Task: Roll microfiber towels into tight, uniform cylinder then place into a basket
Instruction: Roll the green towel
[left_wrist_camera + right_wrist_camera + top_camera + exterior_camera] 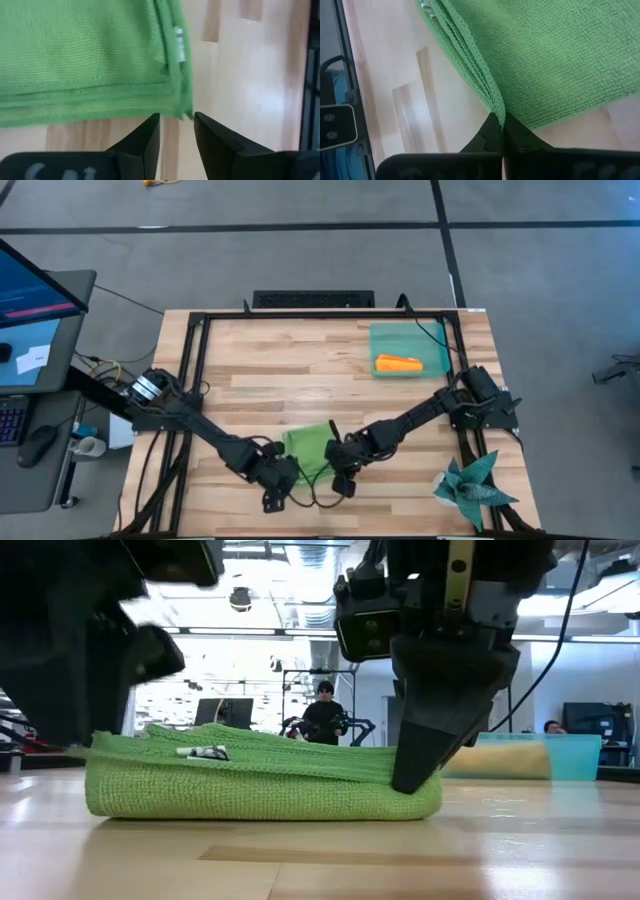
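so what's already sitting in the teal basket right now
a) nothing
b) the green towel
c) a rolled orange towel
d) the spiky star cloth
c, the high view shows a rolled orange towel lying inside the basket, while the green towel is out on the table between the two arms.
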`<move>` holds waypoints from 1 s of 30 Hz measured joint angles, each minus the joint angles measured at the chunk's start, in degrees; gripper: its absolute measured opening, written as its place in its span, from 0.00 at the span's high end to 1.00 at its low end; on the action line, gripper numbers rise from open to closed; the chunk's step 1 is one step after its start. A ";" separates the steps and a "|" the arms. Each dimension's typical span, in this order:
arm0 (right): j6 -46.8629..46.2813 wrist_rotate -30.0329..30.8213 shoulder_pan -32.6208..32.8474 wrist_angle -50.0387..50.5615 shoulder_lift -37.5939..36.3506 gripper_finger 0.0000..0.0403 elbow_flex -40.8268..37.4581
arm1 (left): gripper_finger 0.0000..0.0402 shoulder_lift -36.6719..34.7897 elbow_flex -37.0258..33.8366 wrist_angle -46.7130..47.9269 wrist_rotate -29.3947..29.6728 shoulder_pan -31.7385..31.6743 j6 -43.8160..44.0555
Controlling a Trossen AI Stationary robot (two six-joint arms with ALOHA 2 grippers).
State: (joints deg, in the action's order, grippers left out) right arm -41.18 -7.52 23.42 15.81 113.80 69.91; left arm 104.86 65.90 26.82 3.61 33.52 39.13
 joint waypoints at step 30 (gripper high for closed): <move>-1.86 0.09 -1.45 0.11 0.05 0.97 0.09 | 0.72 5.07 -0.95 -20.03 8.77 0.57 -21.37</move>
State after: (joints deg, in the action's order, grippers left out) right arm -43.05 -7.42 21.98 15.92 113.85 70.00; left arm 109.93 64.95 6.78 12.38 34.09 17.76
